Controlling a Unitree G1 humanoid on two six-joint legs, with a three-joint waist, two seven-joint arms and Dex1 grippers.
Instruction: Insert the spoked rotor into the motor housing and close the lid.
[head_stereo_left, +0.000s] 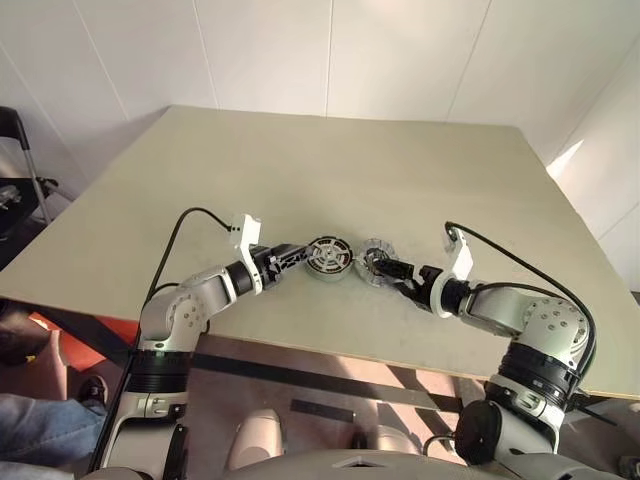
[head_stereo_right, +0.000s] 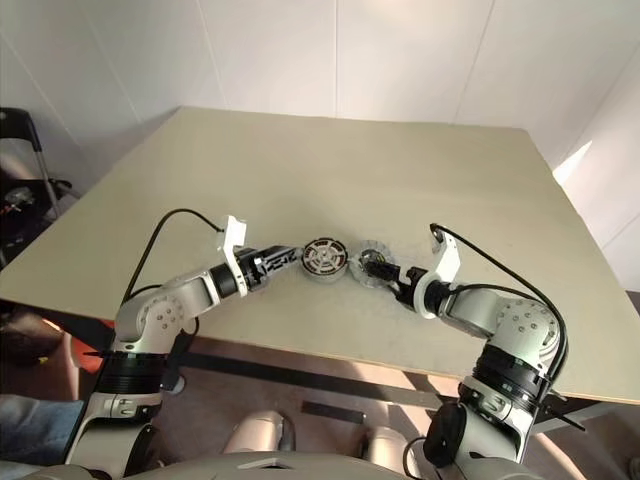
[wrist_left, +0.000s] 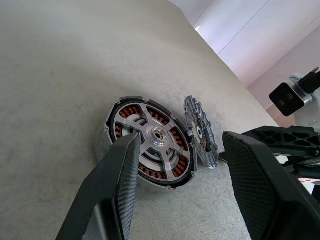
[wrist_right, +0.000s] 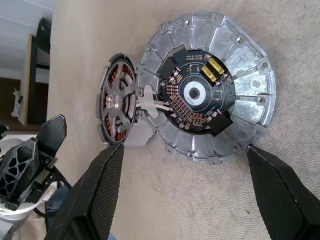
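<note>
the table (head_stereo_left: 330, 170) is wide and bare beyond the work area; its near edge runs close under both arms, its far edge meets a white wall, open surface lies on every side of the parts; a dark chair (head_stereo_left: 20, 150) stands off the table's left edge, well apart; the motor housing (head_stereo_left: 328, 258) lies near the near edge, copper windings showing between the silver spokes of the spoked rotor (wrist_left: 156, 134) seated in it; the lid (head_stereo_left: 375, 262), a grey disc with a dark circuit centre, lies just beside the housing on the right, joined by short wires; left gripper (head_stereo_left: 298, 256) is partly open, fingers straddling the housing's left rim, contact unclear; right gripper (head_stereo_left: 392, 268) is spread wide at the lid, holding nothing.
</note>
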